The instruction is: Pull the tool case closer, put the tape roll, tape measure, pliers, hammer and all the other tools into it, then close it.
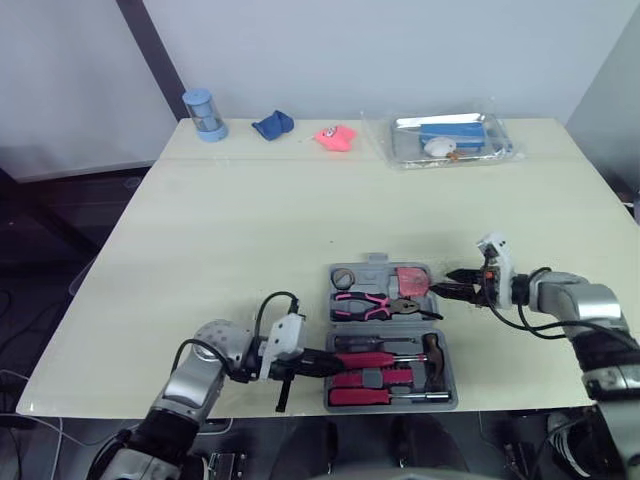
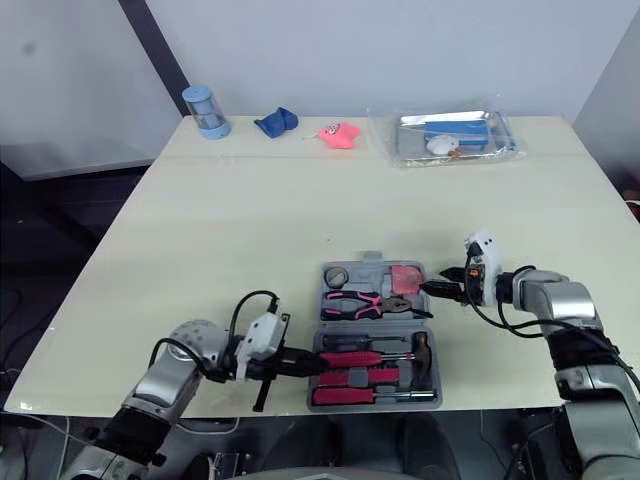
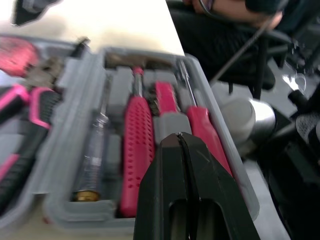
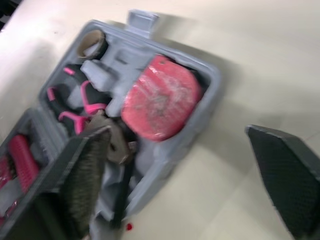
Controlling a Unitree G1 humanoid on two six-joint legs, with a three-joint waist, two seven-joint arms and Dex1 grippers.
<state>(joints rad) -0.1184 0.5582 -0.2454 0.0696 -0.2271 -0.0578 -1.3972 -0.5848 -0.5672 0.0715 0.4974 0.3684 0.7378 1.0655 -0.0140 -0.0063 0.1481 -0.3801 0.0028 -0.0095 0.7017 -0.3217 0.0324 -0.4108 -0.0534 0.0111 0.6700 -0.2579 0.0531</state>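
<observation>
Near the front edge of the pale tabletop (image 1: 250,230), the grey plastic tool case (image 1: 377,268) lies open. Its far half holds a small tape roll (image 1: 343,277), a red tape measure (image 1: 411,280) and pink-handled pliers (image 1: 362,305); its near half holds a brown-handled hammer (image 1: 433,358) and red screwdrivers (image 1: 385,397). My left jaws are pressed together on nothing at the near half's left rim. My right jaws are spread wide and empty beside the far half's right wall, by the tape measure.

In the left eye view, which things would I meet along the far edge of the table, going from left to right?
Along the far edge: blue cylindrical container → crumpled dark blue cloth → pink soft toy → clear plastic tray with blue and white things in it.
</observation>
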